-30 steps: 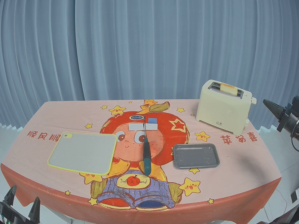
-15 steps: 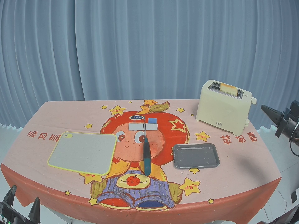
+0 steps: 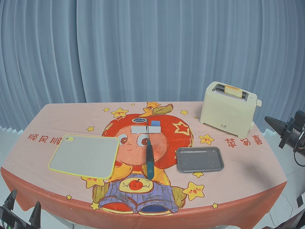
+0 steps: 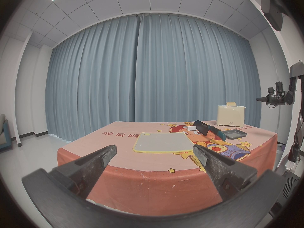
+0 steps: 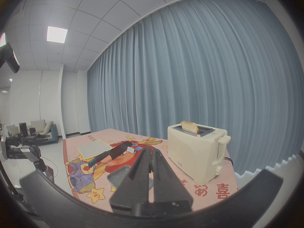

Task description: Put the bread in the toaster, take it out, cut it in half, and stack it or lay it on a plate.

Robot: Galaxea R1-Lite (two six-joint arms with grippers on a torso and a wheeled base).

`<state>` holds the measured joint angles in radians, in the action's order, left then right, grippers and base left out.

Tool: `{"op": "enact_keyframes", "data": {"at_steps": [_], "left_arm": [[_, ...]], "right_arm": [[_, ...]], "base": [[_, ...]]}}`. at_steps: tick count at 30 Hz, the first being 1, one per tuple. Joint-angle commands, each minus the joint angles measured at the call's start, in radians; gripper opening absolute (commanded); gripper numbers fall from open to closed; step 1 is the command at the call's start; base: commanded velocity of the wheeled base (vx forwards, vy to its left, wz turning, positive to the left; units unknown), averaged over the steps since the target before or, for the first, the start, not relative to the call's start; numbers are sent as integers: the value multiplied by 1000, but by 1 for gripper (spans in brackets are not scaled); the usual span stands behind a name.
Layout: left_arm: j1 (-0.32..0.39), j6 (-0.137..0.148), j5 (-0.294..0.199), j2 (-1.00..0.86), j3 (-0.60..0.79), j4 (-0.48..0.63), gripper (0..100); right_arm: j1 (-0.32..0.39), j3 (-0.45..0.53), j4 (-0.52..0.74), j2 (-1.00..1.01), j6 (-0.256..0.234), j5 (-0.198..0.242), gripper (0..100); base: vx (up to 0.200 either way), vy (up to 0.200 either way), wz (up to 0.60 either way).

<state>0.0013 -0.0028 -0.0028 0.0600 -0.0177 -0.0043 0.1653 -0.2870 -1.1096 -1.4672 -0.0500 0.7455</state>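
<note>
Bread: one browned slice (image 3: 233, 90) stands in the cream toaster (image 3: 227, 113) at the far right of the desk (image 3: 254, 178). Its top pokes above the slot, which I judge leaves enough to pinch from above.
Right claw (image 3: 273, 122): pressed together and empty, off the desk's right edge beside the toaster, tip pointing toward it. I must spread it before going for the slice.
Left claw (image 3: 25, 197): spread and empty, low off the near left corner, well apart from everything.
Knife (image 3: 149, 158): mid-desk, handle toward me, blade propped on a white block (image 3: 145, 129), probably for an easier pickup.
Cutting board (image 3: 84, 156): flat on the left, bare.
Grey tray (image 3: 200, 159): between knife and toaster, serving as the plate.
Obstacles: the toaster's lever (image 3: 259, 103) faces my right claw.
</note>
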Motion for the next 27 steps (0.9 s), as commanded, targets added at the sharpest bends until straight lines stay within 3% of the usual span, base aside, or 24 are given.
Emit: {"op": "enact_keyframes", "data": {"at_steps": [1,27], "left_arm": [[0,0,0,0,18,0,100],[0,0,0,0,18,0,100]], "right_arm": [[-3,14,1,-7,1,2,0],[-7,23,-1,-5,4,2,0]], "base": [[0,0,0],[0,0,0]]}}
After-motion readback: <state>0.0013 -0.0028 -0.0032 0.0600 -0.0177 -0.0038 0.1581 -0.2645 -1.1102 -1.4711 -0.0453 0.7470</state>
